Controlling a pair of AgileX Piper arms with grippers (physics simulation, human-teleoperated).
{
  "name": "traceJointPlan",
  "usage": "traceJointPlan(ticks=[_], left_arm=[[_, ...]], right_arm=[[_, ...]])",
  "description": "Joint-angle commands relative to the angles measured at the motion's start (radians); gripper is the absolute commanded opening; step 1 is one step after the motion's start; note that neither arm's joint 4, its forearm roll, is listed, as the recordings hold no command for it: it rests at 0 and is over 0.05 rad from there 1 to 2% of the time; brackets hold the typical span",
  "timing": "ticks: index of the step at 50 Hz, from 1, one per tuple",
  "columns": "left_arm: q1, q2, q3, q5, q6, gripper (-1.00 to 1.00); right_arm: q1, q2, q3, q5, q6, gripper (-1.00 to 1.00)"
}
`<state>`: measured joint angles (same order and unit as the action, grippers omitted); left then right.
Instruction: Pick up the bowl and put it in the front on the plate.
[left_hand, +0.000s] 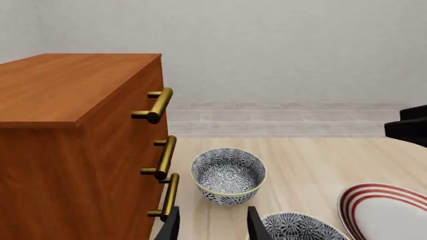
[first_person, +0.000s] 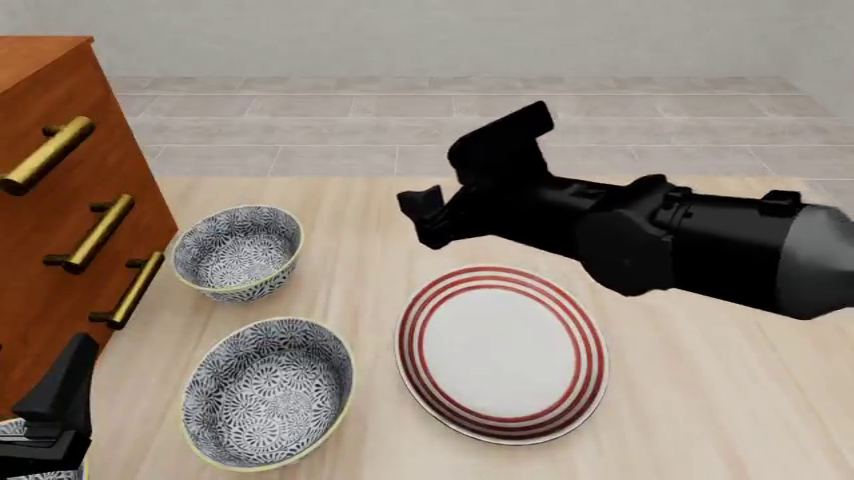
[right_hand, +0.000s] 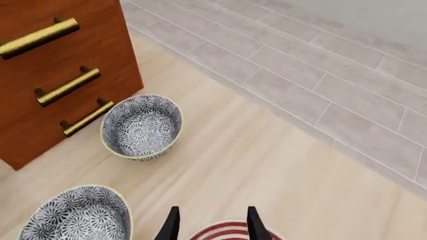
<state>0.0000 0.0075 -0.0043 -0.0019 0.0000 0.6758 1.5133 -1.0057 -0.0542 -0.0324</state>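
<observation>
While the bowl (first_person: 238, 250) sits close beside the dresser (first_person: 60, 200), open tabletop (first_person: 694, 400) lies right of the plate (first_person: 501, 350); both the left gripper (left_hand: 212, 225) and the right gripper (right_hand: 212, 225) are spread, empty.

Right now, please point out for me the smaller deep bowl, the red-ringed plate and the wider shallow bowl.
smaller deep bowl (first_person: 239, 250), front view, patterned inside bottom.
red-ringed plate (first_person: 501, 348), front view, white centre.
wider shallow bowl (first_person: 267, 392), front view, patterned inner floor.
</observation>
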Motion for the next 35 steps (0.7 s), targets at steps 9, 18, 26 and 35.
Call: traceJointPlan(ticks=[9, 18, 26, 35], left_arm=[[0.0, 0.0, 0.0, 0.0, 0.0, 1.0], [0.0, 0.0, 0.0, 0.0, 0.0, 1.0], [0.0, 0.0, 0.0, 0.0, 0.0, 1.0], [0.0, 0.0, 0.0, 0.0, 0.0, 1.0]], right_arm=[[0.068, 0.119, -0.13, 0.019, 0.017, 1.0], [0.083, 0.188, -0.236, 0.057, 0.086, 1.0], [0.086, 0.241, -0.327, 0.095, 0.099, 1.0], [0.092, 0.293, -0.385, 0.116, 0.125, 1.0]])
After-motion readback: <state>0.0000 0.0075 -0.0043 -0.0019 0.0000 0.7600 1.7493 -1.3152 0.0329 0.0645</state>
